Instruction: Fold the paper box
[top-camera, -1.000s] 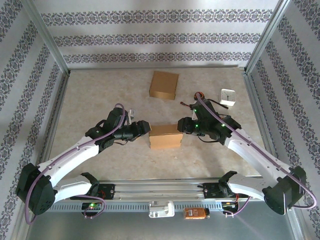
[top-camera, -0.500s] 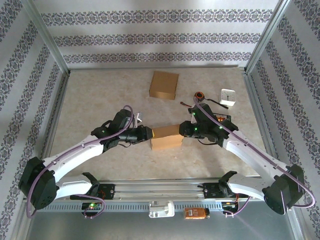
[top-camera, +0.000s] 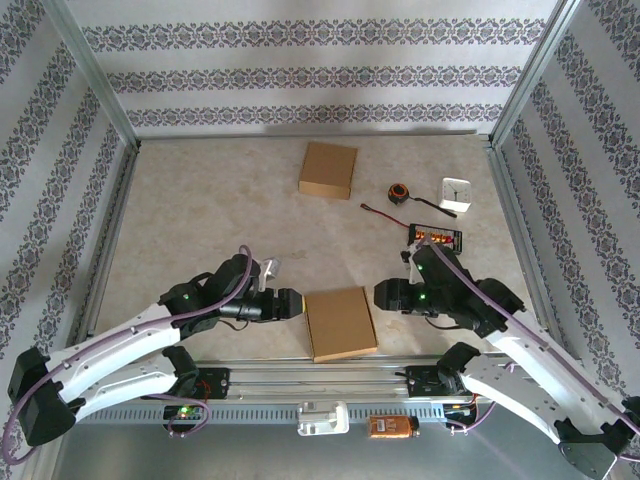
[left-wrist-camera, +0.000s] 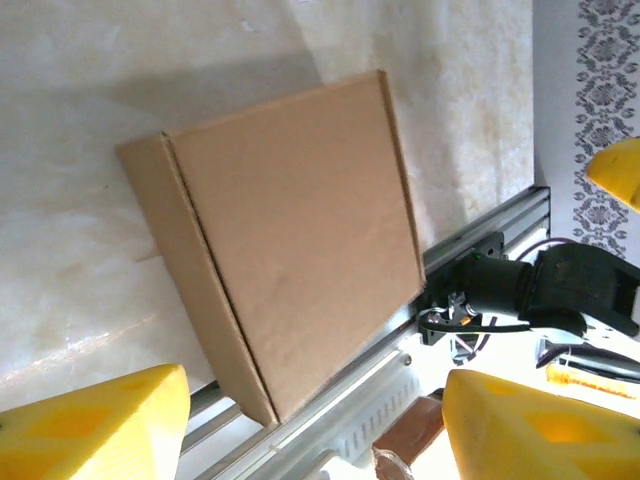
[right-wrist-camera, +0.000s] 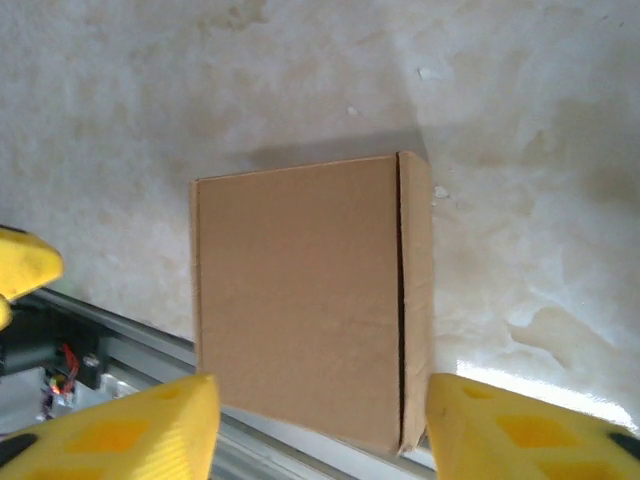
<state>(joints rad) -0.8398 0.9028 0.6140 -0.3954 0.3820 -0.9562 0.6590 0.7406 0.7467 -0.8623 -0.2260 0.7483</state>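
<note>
On my screen a small white clock (top-camera: 456, 193) stands far right on the beige table (top-camera: 200, 220). Just left of it I see an orange and black ring (top-camera: 398, 191). A black strip with orange parts (top-camera: 437, 236) lies nearer, and an orange label (top-camera: 391, 427) sits below the front rail (top-camera: 300, 380).

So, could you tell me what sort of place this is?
Probably a robot test cell: wallpapered panels in a metal frame enclose a tabletop, with two robot arms bolted to a rail.
</note>
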